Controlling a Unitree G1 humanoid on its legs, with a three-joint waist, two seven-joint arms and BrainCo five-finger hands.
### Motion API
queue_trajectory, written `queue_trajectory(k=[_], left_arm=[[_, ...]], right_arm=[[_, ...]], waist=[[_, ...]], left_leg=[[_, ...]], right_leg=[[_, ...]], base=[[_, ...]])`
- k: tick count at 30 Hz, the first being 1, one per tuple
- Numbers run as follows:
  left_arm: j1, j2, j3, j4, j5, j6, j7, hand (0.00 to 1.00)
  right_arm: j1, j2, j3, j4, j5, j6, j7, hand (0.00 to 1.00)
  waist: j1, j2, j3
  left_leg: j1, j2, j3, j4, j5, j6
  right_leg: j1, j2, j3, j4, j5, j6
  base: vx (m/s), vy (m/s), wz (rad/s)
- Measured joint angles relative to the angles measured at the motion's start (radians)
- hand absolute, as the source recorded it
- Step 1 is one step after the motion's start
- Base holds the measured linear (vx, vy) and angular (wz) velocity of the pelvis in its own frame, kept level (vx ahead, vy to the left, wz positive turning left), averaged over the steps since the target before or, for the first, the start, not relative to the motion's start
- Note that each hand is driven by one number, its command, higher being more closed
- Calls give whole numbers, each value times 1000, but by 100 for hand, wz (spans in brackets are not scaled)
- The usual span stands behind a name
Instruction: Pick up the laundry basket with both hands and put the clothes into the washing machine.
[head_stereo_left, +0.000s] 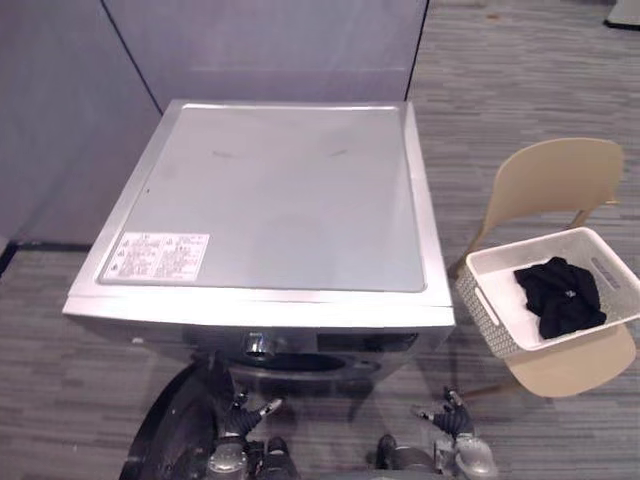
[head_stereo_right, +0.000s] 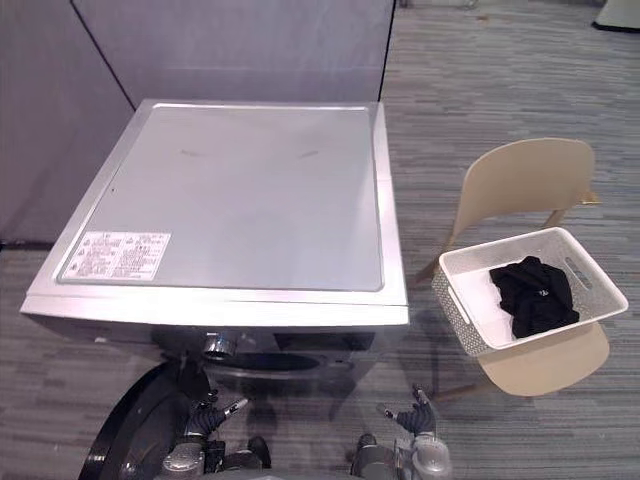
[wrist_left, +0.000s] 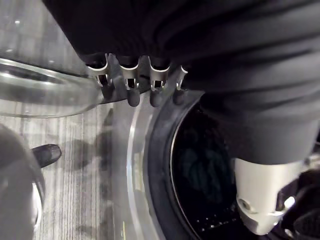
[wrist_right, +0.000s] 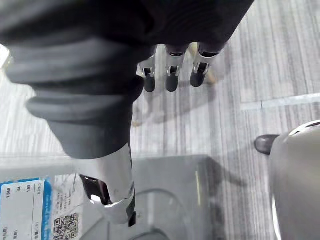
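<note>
Step in hand, as we judge it: the approach, with no pick-up begun. The basket (head_stereo_left: 488, 312) sits untouched on the chair (head_stereo_left: 555, 175) at 4 o'clock from the washing machine (head_stereo_left: 270, 200), with the black clothes (head_stereo_left: 560, 295) heaped inside it. The machine's door (head_stereo_left: 172, 425) hangs open at 7 o'clock. The left hand (head_stereo_left: 243, 412) and right hand (head_stereo_left: 448, 415) hover low at 6 o'clock, well apart from the basket. Left fingers (wrist_left: 132, 95) are straight, slightly spread and empty; right fingers (wrist_right: 171, 80) likewise touch nothing. The next move calls for turning toward 4 o'clock and setting one hand at each end of the basket.
</note>
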Motion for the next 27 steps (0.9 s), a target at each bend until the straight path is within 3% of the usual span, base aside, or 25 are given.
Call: queue_trajectory(k=[3,6,9,10,11,12,13,14,15,16,17,18,19,20,21,22,23,24,25,26,27], left_arm=[[-12,-1,-18,25,26,1,0,0],[-32,-5,-46,42,26,1,2,0],[-51,-19,-47,65,25,3,2,0],[-53,-19,-46,65,25,6,2,0],[-55,-17,-46,65,25,7,3,0],[-62,-12,-46,64,25,7,3,0],[-69,-5,-46,64,25,7,3,0],[-97,-16,-45,65,25,13,3,0],[-105,-15,-44,62,25,14,3,0],[-112,-11,-43,65,25,16,3,0],[-111,-5,-45,65,26,16,2,0],[-110,2,-42,68,26,18,3,0],[-108,1,-43,68,27,18,2,0],[-102,6,-44,67,29,18,1,0],[-112,11,-44,67,33,19,1,0],[-125,22,-45,67,47,19,2,0],[-135,22,-45,68,48,20,1,0],[-129,21,-45,69,48,21,1,0],[-115,1,-47,74,48,20,-1,0],[-112,-18,-46,71,47,14,-1,0],[-118,-24,-42,72,47,14,0,0]], right_arm=[[-7,-1,-1,21,17,0,0,0],[-27,-12,-3,56,34,-1,0,0],[-48,-16,-33,67,43,0,-1,0],[-65,-19,-35,66,43,0,-3,0],[-92,-23,-16,66,44,1,-11,0],[-107,-30,-1,56,44,1,-20,0],[-120,-28,4,53,44,2,-22,0],[-157,-45,5,45,43,3,-26,0],[-162,-47,6,43,42,3,-28,0],[-160,-50,19,39,41,2,-33,0],[-153,-48,25,40,39,2,-37,0],[-166,-52,26,56,32,5,-38,0],[-177,-51,27,61,26,5,-38,0],[-194,-49,27,68,15,5,-37,0],[-194,-48,26,68,6,5,-37,0],[-190,-48,27,78,0,5,-37,0],[-180,-49,28,88,0,6,-36,0],[-168,-52,29,88,0,7,-35,0],[-143,-65,32,89,1,9,-34,0],[-125,-77,33,89,6,17,-35,0],[-130,-81,47,95,5,20,-35,0]], waist=[[1,0,-4],[4,4,-4],[-3,12,-1],[-9,13,1],[-6,13,6],[-11,0,16],[-9,1,16],[-14,22,41],[-15,32,47],[-12,39,53],[-12,29,50],[-4,30,48],[-7,35,45],[-18,35,43],[-25,29,44],[-21,19,46],[-16,17,46],[-17,35,41],[-25,85,20],[-48,74,16],[-37,83,18]], left_leg=[[24,-4,13,4,0,0],[21,-18,-72,10,0,0],[29,-28,-12,15,-12,13],[27,-27,29,34,-40,45],[14,-24,80,73,-105,54],[10,-28,113,101,-168,60],[13,-32,154,110,-185,56],[28,1,279,119,-191,69],[38,17,333,120,-190,66],[73,38,445,118,-190,61],[101,23,503,119,-189,53],[145,12,625,102,-184,31],[150,8,665,89,-174,30],[170,2,732,69,-168,24],[180,-9,766,69,-178,17],[187,-22,775,75,-196,-11],[210,-18,789,89,-225,-32],[221,6,791,110,-257,-38],[223,67,797,175,-296,-17],[224,114,781,333,-342,63],[212,169,737,454,-346,140]], right_leg=[[10,10,66,-41,38,-3],[-23,11,156,-74,80,1],[-104,26,293,-76,143,11],[-151,45,372,-75,180,17],[-205,71,445,-80,224,30],[-227,84,452,-123,265,24],[-233,75,448,-165,275,-15],[-263,44,210,-175,208,-152],[-294,40,96,-118,194,-176],[-329,22,-161,44,154,-235],[-313,2,-286,84,99,-292],[-279,-19,-463,68,41,-314],[-271,-28,-525,71,24,-321],[-269,-61,-647,98,8,-294],[-268,-80,-698,115,4,-267],[-274,-77,-693,132,34,-218],[-288,-55,-633,162,67,-208],[-285,-25,-608,168,38,-178],[-292,-13,-592,249,-55,-216],[-273,-39,-508,318,-89,-219],[-266,-12,-480,322,-97,-167]], base=[[12,25,-53],[-17,5,-84],[-124,49,-146],[-181,32,-235],[-272,17,-289],[-231,-4,-254],[-371,-4,-260],[-251,3,-221],[-223,13,-283],[-47,-1,-210],[-40,10,-299],[-1,3,-238],[28,-30,-265],[48,-59,-179],[100,-106,-192],[112,-112,-191],[117,-121,-181],[169,-121,-160],[320,-68,-88],[364,-64,-75],[332,-99,-96]])
